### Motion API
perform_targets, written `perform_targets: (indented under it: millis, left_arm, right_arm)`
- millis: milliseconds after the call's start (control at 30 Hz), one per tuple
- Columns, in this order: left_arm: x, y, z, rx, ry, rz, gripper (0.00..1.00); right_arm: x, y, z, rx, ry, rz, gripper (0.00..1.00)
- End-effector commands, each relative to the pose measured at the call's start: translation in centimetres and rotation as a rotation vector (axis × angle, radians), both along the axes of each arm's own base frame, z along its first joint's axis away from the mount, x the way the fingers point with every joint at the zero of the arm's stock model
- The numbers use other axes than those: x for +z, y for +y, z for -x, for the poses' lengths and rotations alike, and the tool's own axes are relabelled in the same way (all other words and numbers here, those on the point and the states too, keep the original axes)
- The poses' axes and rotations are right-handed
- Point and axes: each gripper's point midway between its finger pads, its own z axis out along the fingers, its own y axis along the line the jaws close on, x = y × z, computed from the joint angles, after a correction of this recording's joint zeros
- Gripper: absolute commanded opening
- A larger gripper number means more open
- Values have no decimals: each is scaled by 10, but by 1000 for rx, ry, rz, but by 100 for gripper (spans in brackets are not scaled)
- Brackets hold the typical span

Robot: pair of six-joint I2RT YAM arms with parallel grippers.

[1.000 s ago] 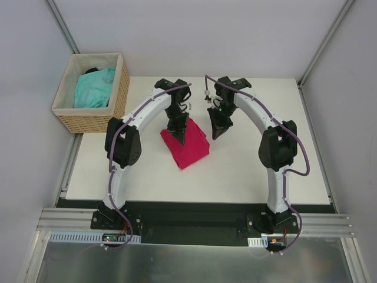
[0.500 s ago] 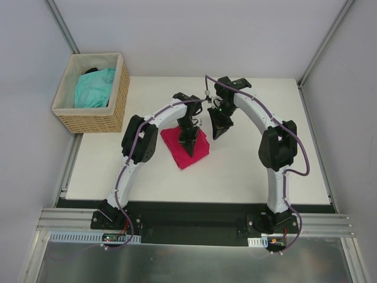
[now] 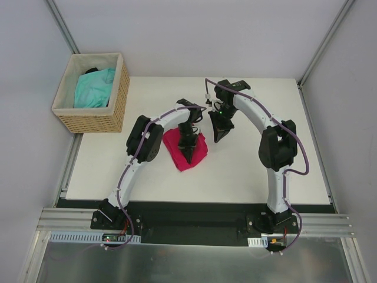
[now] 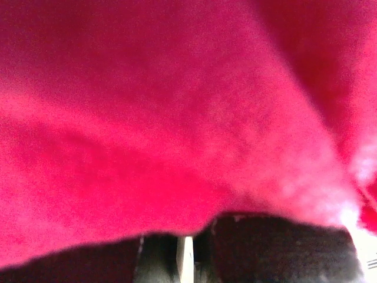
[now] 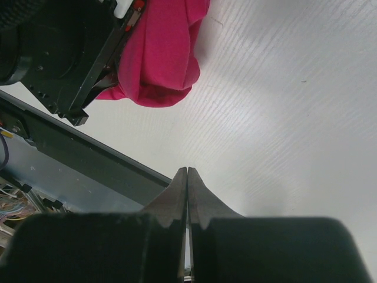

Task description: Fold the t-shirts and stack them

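Observation:
The crimson-pink t-shirt (image 3: pixel 175 143) lies folded into a small square at the middle of the white table (image 3: pixel 253 171). My left gripper (image 3: pixel 189 154) points down onto its near right part, shut, its tips pressed into the cloth. In the left wrist view pink cloth (image 4: pixel 177 118) fills the frame and hides the tips of the dark fingers (image 4: pixel 265 250). My right gripper (image 3: pixel 219 137) hangs shut and empty just right of the shirt, above bare table (image 5: pixel 187 171). The shirt's folded edge (image 5: pixel 162 53) shows in the right wrist view. The turquoise t-shirt (image 3: pixel 94 87) lies crumpled in the basket.
A woven wicker basket (image 3: pixel 88 122) stands at the table's far left corner. The left arm's black wrist (image 5: pixel 59 47) is close beside the right gripper. Grey walls enclose the table; a black rail (image 3: pixel 194 212) runs along the near edge.
My left gripper has come down onto the pink t-shirt, moving a little toward its near right corner. The right gripper has stayed almost in place.

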Motion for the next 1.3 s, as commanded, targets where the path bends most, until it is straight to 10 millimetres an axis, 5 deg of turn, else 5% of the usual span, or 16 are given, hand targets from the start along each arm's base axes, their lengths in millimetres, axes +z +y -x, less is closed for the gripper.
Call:
perform_targets:
  millis: [0,100,300,733,1267]
  left_arm:
    - [-67,12,-2,-49,24,-105,0]
    - [-55,12,-5,-54,-6,-91,0]
    - [17,1,-15,-20,-136,18,0]
    - [122,-13,-27,-3,-283,179,0]
    - [77,-47,-33,-29,-227,241,0]
  right_arm:
    - [23,-9,7,4,-38,9,1]
    - [26,-10,6,1,-50,13,1]
    - [25,-8,7,-1,-37,6,1]
    - [27,2,-2,-5,-42,-30,1]
    - [29,-8,7,-6,-51,5,1]
